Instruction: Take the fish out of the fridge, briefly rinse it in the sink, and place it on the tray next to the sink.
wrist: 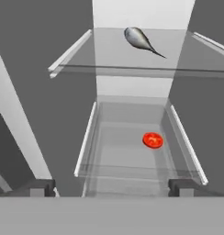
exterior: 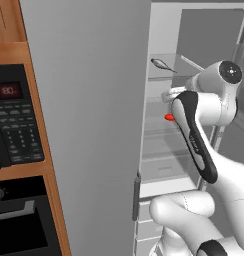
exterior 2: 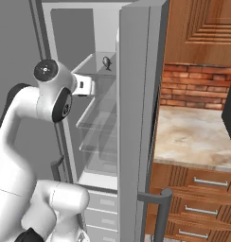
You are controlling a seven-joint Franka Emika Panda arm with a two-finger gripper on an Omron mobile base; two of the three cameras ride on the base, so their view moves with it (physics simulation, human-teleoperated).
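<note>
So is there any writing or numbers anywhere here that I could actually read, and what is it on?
"180" or close to it: red digits, blurred, on the small display of the black microwave left of the fridge.
The microwave's keypad has rows of pale button labels, too small to read.
Nothing is written on the fridge, its glass shelves, the fish or the small red item.

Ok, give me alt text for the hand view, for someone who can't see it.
A small dark grey fish lies on the upper glass shelf inside the open fridge. A round red item sits on the shelf below. The gripper is open and points into the fridge, short of both.
</note>
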